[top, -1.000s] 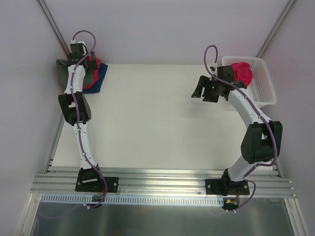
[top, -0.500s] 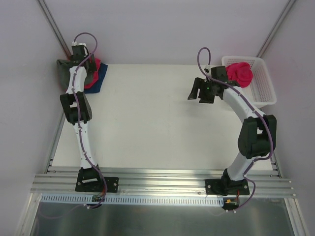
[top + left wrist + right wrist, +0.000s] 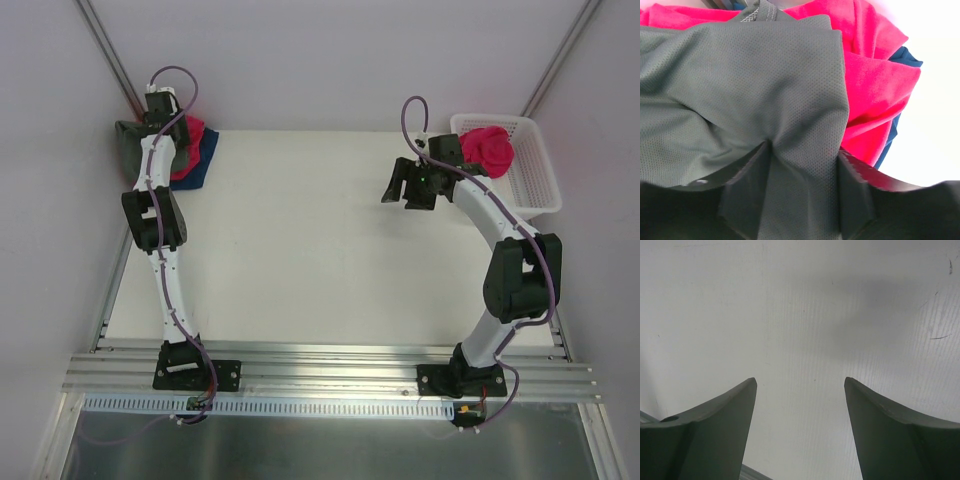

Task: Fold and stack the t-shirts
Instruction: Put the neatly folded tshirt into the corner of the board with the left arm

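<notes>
Left end effector [image 3: 802, 165]: at the far left corner of the worktop [image 3: 300, 250], fingers [image 3: 747, 200] closed in on a bunched fold of the dark grey t-shirt [image 3: 740, 90]. Cloth fills the gap between them and rises in a ridge from the pinch.

Dark grey t-shirt lies partly over the pink t-shirt [image 3: 875, 85]. A blue t-shirt [image 3: 902, 55] shows beneath the pink one at its right edge. In the top view the three form one heap in that far left corner, grey hanging past the worktop's left edge.

Right end effector [image 3: 800, 390]: jaws wide apart, nothing between them, only bare worktop below. In the top view it hangs over the far right part of the worktop, just left of the white basket [image 3: 535, 185].

Basket sits at the far right corner. Second pink t-shirt [image 3: 490, 148] is crumpled inside, at its far end.
</notes>
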Robot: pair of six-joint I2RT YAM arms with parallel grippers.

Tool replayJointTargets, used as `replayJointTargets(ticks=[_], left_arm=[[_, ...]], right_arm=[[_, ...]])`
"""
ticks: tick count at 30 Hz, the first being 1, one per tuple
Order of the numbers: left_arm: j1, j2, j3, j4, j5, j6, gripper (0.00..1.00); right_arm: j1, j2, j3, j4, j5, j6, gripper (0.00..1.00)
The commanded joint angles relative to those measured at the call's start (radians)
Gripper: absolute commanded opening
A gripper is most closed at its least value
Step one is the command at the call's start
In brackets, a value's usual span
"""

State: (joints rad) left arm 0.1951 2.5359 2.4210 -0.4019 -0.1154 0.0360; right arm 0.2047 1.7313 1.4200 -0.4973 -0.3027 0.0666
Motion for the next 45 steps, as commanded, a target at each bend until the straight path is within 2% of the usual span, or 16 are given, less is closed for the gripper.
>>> replayJointTargets(ticks=[1, 5, 18, 19, 21, 22, 24, 36, 45], left_arm=[[-0.014, -0.028, 0.018, 0.002, 0.042, 0.007, 0.46], [-0.025, -0.031, 0.018, -0.005, 0.077, 0.01, 0.27], [-0.06, -0.081, -0.022, -0.035, 0.142, -0.004, 0.18], [-0.063, -0.085, -0.022, -0.035, 0.125, -0.013, 0.27], [-0.066, -0.075, -0.005, -0.023, -0.007, -0.025, 0.42], [-0.066, -0.071, 0.007, -0.014, -0.036, 0.001, 0.67], [-0.063, -0.071, 0.039, 0.011, -0.078, 0.027, 0.79], [-0.019, -0.15, 0.043, 0.008, -0.09, 0.001, 0.77], [0.052, -0.117, 0.039, 0.023, -0.121, 0.028, 0.77]], right_arm=[[0.007, -0.019, 0.019, 0.016, 0.005, -0.004, 0.75], [0.015, -0.024, 0.022, 0.016, 0.013, -0.007, 0.76], [0.025, -0.018, 0.026, 0.02, 0.013, -0.004, 0.77], [0.025, -0.018, 0.03, 0.022, 0.013, -0.001, 0.77], [0.025, -0.01, 0.033, 0.023, 0.007, -0.001, 0.77], [0.025, -0.009, 0.034, 0.025, 0.005, 0.001, 0.77], [0.025, -0.006, 0.039, 0.025, 0.004, 0.002, 0.77], [0.027, 0.011, 0.046, 0.034, -0.012, 0.019, 0.77], [0.038, 0.02, 0.05, 0.036, -0.007, 0.018, 0.77]])
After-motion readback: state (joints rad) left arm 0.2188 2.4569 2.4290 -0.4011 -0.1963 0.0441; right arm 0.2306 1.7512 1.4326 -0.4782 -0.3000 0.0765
